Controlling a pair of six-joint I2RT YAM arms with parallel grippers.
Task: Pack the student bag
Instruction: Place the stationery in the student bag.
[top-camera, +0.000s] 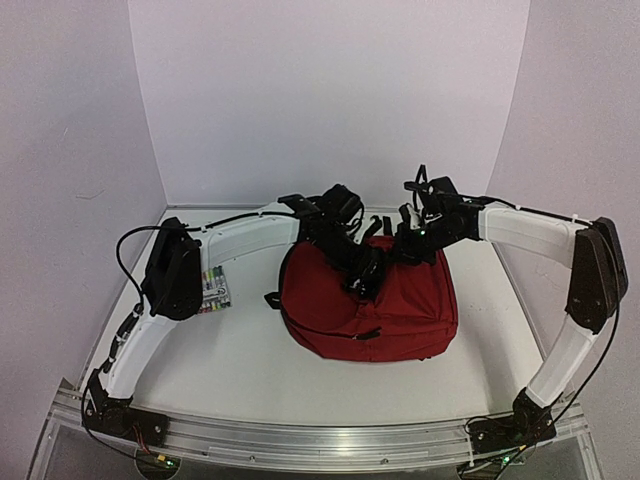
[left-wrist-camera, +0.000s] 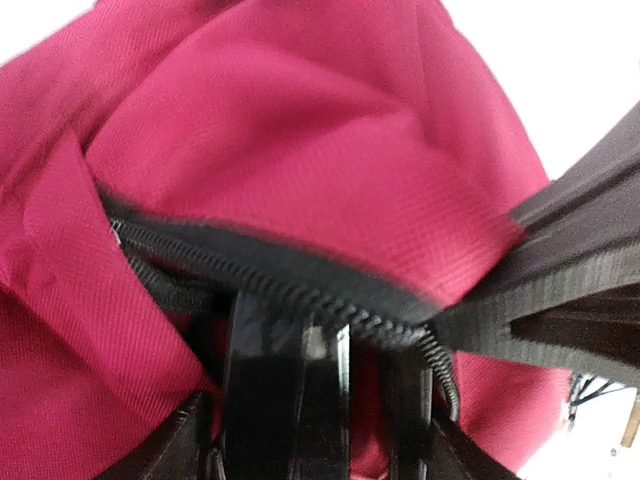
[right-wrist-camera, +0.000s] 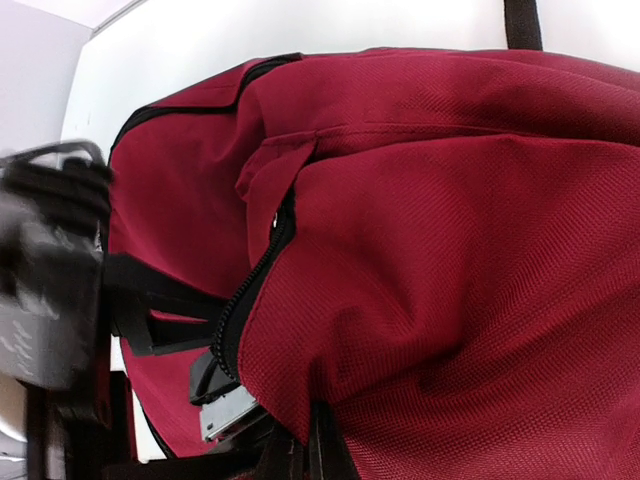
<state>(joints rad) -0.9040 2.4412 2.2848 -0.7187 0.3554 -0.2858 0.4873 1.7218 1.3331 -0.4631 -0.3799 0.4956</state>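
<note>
Top view only: the student bag (top-camera: 370, 305) lies flat near the middle of the counter (top-camera: 230, 355), dark red, and is the biggest thing there. A small striped pack (top-camera: 213, 290) sits on the counter to the bag's left, partly under the elbow of the left arm (top-camera: 240, 232). Neither wrist view shows it.

Arm poses, top view: the left arm rises from its near base, bends at the elbow and reaches rightward. The left gripper (top-camera: 365, 272) is dipped onto the bag's far part. The right arm (top-camera: 530, 232) mirrors it, with the right gripper (top-camera: 408, 245) at the bag's far edge, near the left one.

Left wrist view, close and blurred: the finger tips sit against the black zip (left-wrist-camera: 280, 268), with red cloth bunched above it. The right gripper's black fingers reach in at the right. A wide gap shows between the two fingers; the jaws do not pinch the zip edge.

Right wrist view: the zip gapes along the bag's side, and a pale grey piece (right-wrist-camera: 225, 415) shows at its lower end. The left gripper is a blur at the left edge. The right gripper's own dark fingers sit at the bottom, half under the fabric; those jaws are pressed together
</note>
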